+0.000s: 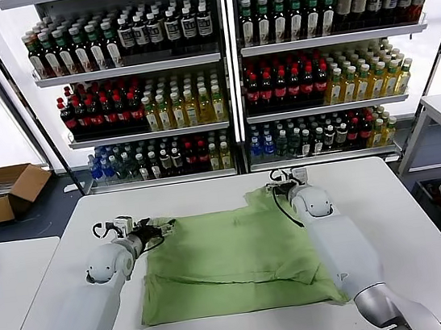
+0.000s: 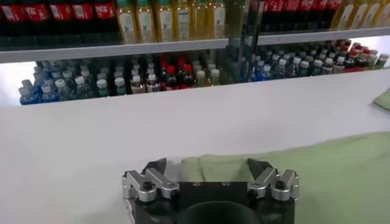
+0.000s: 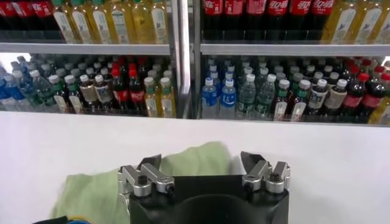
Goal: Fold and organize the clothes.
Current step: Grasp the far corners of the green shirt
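You had a white table [image 1: 390, 216] with rounded corners in front of the drink shelves [image 1: 229, 74], and one light green shirt [image 1: 233, 261] lay spread flat on it, plain side up. The shirt sat near the table's middle, its far sleeves pointing toward the shelves. Bare tabletop showed all around the shirt, widest on the side facing the shelves.

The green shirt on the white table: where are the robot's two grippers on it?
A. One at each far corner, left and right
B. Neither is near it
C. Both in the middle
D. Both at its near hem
A: in the head view the left gripper sits at the far left corner of the green shirt and the right gripper at its far right corner.
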